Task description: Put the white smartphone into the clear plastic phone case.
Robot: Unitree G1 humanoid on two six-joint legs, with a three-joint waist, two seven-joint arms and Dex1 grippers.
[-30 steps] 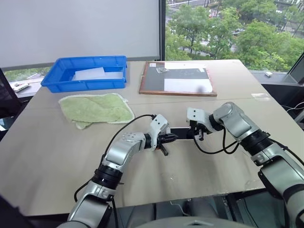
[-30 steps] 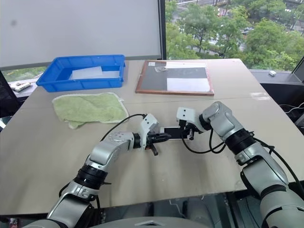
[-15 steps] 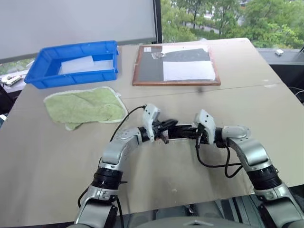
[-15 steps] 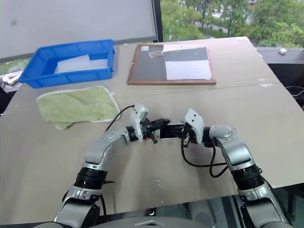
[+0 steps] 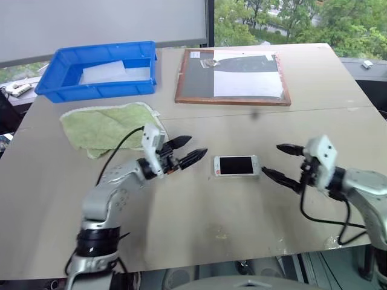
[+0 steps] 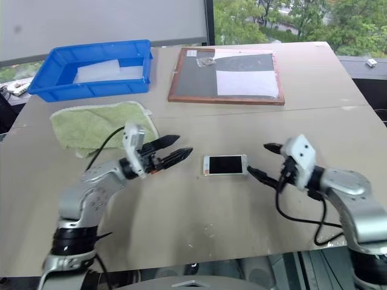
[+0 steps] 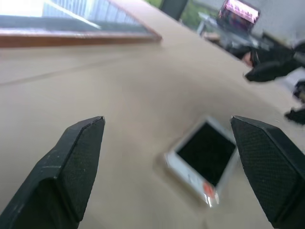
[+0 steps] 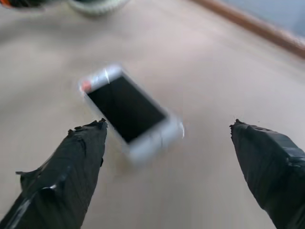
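Note:
The white smartphone [image 5: 236, 165] lies flat and screen up on the tan table, midway between my two grippers. A glossy see-through rim around its edge looks like the clear plastic phone case [image 8: 159, 141], though I cannot tell this for sure. To the phone's left hovers my left gripper [image 5: 196, 145], open, empty and pointing at it. On its right, a short gap away, my right gripper [image 5: 271, 159] is also open and empty. The left wrist view has the smartphone [image 7: 206, 153] lying beyond the spread fingers [image 7: 78, 157].
A blue bin [image 5: 57, 81] holding a frosted white sheet stands at the back left. A green cloth [image 5: 112, 124] lies in front of it, behind my left arm. A wood-framed board [image 5: 233, 69] with dark and white sheets lies at the back centre.
Both grippers were shut on the phone's two ends. They have let go, opened wide and drawn apart and upward. The phone stays on the table. The camera has shifted.

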